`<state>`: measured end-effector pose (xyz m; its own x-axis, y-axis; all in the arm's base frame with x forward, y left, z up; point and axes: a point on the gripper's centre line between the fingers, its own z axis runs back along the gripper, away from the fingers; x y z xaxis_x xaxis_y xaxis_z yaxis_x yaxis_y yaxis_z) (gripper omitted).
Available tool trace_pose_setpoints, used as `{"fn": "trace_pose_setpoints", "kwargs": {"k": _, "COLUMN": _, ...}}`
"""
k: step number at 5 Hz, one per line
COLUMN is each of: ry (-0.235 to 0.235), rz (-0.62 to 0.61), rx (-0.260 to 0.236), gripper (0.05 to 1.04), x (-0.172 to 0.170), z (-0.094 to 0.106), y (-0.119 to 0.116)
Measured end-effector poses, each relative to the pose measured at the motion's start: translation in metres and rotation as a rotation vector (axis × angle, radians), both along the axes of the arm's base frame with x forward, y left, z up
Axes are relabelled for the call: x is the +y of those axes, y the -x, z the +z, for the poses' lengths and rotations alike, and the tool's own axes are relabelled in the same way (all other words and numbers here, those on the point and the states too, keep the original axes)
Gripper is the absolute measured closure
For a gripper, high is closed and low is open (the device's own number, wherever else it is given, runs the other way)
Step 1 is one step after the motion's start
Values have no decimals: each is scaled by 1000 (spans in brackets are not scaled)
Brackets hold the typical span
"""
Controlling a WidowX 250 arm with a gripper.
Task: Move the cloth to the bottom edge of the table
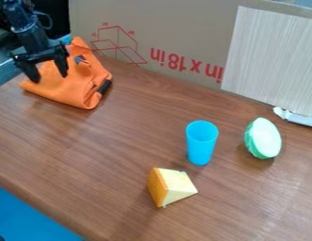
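Note:
At the upper left, the gripper (48, 75) hangs over the left part of the orange cloth (69, 87), its two fingers spread apart with the cloth behind and below them. Whether the fingertips touch the fabric cannot be told. The cloth lies bunched on the table's far left corner, its top part raised to a peak and a dark strip on its right side. Across the lower left runs the table's bottom edge (32, 205).
A blue cup (201, 143) stands right of centre, with a yellow cheese wedge (170, 187) in front of it. Farther right is a green and white toy piece (263, 138). A cardboard panel (164, 28) stands along the back edge.

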<state>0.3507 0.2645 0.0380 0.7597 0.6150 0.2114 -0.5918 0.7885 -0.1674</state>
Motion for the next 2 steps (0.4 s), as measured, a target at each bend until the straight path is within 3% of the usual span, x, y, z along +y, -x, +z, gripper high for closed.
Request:
{"fn": "trace_pose_setpoints", "kwargs": {"k": 1, "ry": -15, "rz": 1, "rx": -21, "gripper": 83, "x": -4, "z": -5, "y": -5}}
{"fn": "trace_pose_setpoints", "kwargs": {"k": 2, "ry": -81, "rz": 0, "rx": -31, "gripper": 83, "x": -2, "z": -4, "y": -13}}
